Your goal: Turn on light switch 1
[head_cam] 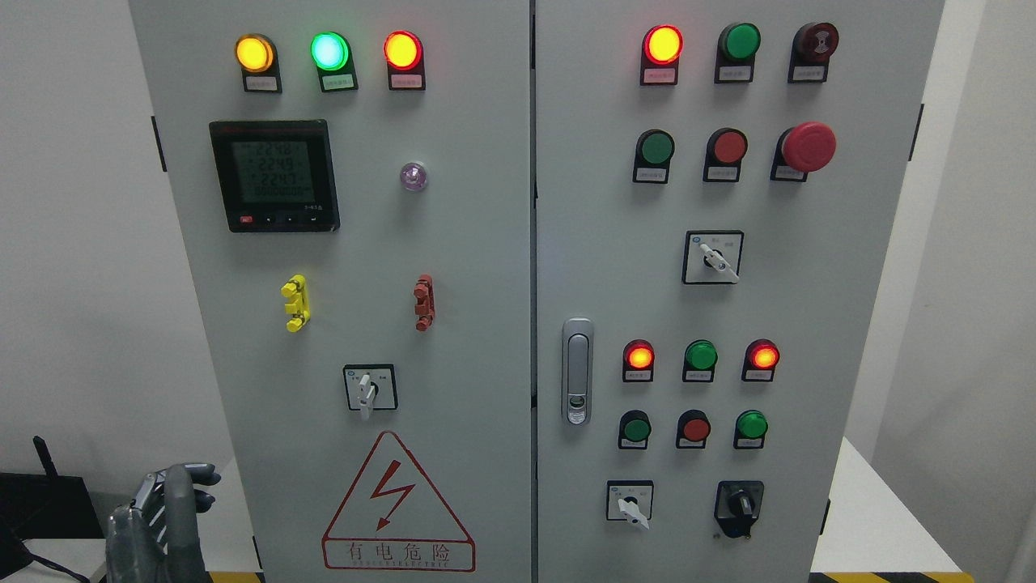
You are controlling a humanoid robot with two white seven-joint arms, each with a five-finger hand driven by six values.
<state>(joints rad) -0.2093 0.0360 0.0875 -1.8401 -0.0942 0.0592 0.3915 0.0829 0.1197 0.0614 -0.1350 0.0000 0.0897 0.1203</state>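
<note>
The head view faces a grey two-door electrical cabinet [453, 243] standing upright against a white wall. On the left door, three lit indicator lamps sit in a row at the top: amber [254, 53], green [329, 51] and red [402, 50]. Below them a digital power meter [273, 176] shows lit readouts, with a small clear lamp [413, 176] to its right. Lower down are a yellow clip [295, 303] and a red clip [423, 302], well apart, then a rotary selector switch [370, 388] with its white knob pointing downward, and under it a triangular red-outlined warning sign [397, 510]. The right door carries a metal door handle [577, 370] near its left edge, a red mushroom-head emergency stop button [808, 146] at upper right, and further rows of lamps and push buttons. Three more rotary selector switches are on this door: one at mid-height [713, 257], one at lower left [630, 501] and a black one [739, 508] beside it. No legible label shows which control is light switch 1. The left hand [158, 526] appears at the lower left corner, clear of the cabinet, its fingers [194, 478] loosely curled and holding nothing.
</note>
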